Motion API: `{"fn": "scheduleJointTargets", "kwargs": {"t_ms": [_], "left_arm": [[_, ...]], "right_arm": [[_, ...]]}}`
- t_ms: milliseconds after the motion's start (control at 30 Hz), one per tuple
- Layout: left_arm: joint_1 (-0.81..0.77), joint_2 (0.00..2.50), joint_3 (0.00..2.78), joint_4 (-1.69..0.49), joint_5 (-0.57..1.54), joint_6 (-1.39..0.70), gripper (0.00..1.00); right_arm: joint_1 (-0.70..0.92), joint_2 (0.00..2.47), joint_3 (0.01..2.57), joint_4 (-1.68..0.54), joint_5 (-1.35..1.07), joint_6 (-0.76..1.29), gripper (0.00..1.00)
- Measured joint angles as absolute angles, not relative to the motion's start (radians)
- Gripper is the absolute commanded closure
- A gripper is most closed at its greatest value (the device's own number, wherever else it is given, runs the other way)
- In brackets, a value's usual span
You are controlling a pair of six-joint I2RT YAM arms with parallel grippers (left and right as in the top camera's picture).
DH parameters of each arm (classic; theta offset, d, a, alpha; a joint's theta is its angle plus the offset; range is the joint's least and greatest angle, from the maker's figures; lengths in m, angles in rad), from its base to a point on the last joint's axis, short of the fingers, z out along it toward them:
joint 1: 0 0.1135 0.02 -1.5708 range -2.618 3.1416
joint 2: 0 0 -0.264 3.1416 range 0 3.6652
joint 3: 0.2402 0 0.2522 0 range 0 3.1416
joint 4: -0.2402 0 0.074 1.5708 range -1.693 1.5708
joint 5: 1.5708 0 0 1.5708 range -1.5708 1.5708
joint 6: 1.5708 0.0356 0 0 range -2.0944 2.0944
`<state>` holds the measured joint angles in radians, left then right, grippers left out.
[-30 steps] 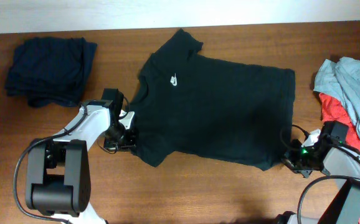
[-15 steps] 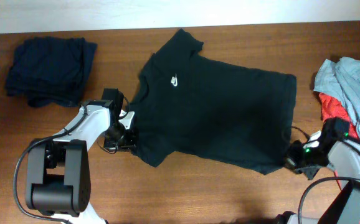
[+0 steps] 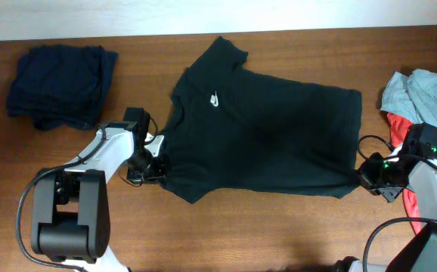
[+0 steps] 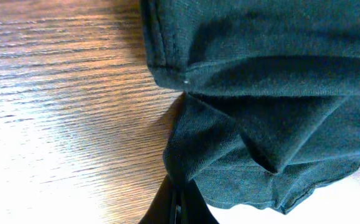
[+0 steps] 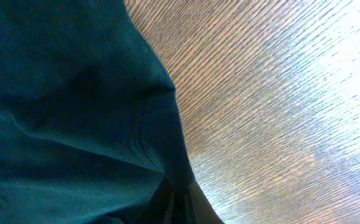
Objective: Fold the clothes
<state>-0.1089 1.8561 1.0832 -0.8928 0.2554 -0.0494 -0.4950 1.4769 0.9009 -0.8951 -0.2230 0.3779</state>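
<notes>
As it lies spread, black T-shirt (image 3: 264, 136), corners bunched

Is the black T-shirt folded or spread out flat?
Spread out, not folded: the black T-shirt lies open across the table, its full outline and white logo showing.

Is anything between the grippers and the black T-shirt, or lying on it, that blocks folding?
Nothing visible does. The left gripper and right gripper are each shut on an edge of the black T-shirt. Nothing lies on it; the navy pile and the heap of clothes lie apart.
</notes>
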Motion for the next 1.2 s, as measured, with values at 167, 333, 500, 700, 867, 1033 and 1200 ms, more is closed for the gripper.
{"fn": "scheduleJointTargets", "kwargs": {"t_ms": [167, 333, 500, 700, 867, 1033, 1200], "left_arm": [[-0.109, 1.856, 1.083, -0.893, 0.255, -0.049, 0.99], [-0.109, 1.856, 1.083, -0.898, 0.255, -0.049, 0.99], [-0.109, 1.857, 1.097, -0.967, 0.233, -0.05, 0.99], [-0.109, 1.857, 1.179, -1.029, 0.177, -0.054, 0.99], [-0.109, 1.857, 1.217, -1.034, 0.165, -0.054, 0.99], [-0.109, 1.857, 1.218, -1.052, 0.149, -0.054, 0.99], [-0.109, 1.857, 1.219, -1.055, 0.141, -0.054, 0.99]], "right_arm": [[-0.466, 1.528, 0.902, -0.881, -0.213, 0.416, 0.93], [-0.365, 1.617, 0.902, -0.875, -0.191, 0.435, 0.93], [-0.247, 1.648, 0.902, -0.905, -0.086, 0.449, 0.93], [-0.163, 1.649, 0.902, -0.926, 0.036, 0.468, 0.89], [-0.147, 1.664, 0.902, -0.871, 0.055, 0.488, 0.77], [-0.147, 1.671, 0.902, -0.76, -0.043, 0.495, 0.77], [-0.147, 1.671, 0.912, -0.737, -0.163, 0.545, 0.75]]}}
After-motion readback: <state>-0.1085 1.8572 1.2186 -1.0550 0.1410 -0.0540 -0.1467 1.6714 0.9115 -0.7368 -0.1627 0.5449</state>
